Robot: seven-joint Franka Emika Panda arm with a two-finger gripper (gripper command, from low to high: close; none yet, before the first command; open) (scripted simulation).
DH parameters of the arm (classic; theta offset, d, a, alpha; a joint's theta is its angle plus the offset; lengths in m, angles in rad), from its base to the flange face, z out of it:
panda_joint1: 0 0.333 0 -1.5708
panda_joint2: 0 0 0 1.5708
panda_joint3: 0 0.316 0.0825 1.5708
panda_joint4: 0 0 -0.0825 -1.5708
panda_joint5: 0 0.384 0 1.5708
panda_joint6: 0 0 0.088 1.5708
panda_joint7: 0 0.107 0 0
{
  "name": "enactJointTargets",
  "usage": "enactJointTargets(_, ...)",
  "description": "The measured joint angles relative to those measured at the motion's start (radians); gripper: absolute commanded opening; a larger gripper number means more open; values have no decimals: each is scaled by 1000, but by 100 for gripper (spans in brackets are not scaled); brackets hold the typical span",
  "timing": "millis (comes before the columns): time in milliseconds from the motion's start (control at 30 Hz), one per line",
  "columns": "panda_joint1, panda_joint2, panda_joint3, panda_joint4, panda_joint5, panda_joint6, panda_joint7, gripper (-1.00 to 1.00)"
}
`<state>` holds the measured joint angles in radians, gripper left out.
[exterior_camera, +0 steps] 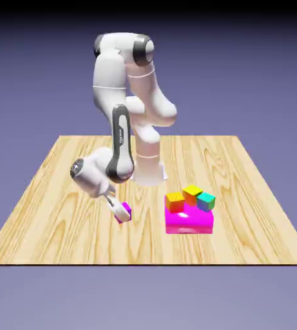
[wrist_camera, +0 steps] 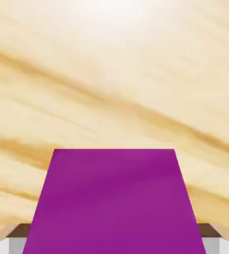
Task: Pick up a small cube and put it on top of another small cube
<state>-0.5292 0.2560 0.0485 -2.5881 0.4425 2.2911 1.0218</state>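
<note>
A small purple cube (exterior_camera: 124,213) sits low on the wooden table (exterior_camera: 60,213), left of the middle in the exterior view. My gripper (exterior_camera: 119,210) comes down on it at a slant and is shut on it. The hand view shows the purple cube (wrist_camera: 114,203) filling the lower middle, with the grey fingertips (wrist_camera: 16,244) pressed against its two sides at the bottom corners. Whether the cube rests on the wood or hangs just above it I cannot tell. Three more small cubes stand to the exterior view's right: orange (exterior_camera: 175,202), yellow (exterior_camera: 192,192) and teal (exterior_camera: 206,201).
The orange, yellow and teal cubes sit on a flat magenta block (exterior_camera: 189,223), about two cube widths from the purple one. The robot's white base (exterior_camera: 149,169) stands behind them. Only wood grain (wrist_camera: 111,74) shows beyond the cube in the hand view.
</note>
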Motion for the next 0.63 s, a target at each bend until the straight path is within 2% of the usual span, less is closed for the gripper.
enactJointTargets(100, 15, -108, -3, 24, -38, -123, 59, -100)
enactJointTargets(367, 242, -386, 242, 79, 63, -379, 322, -100)
enactJointTargets(533, 280, -299, 278, -3, 119, -205, 288, -100)
enactJointTargets(567, 283, -290, 281, -11, 125, -188, 285, 100)
enactJointTargets(633, 277, -290, 281, -11, 122, -189, 287, 100)
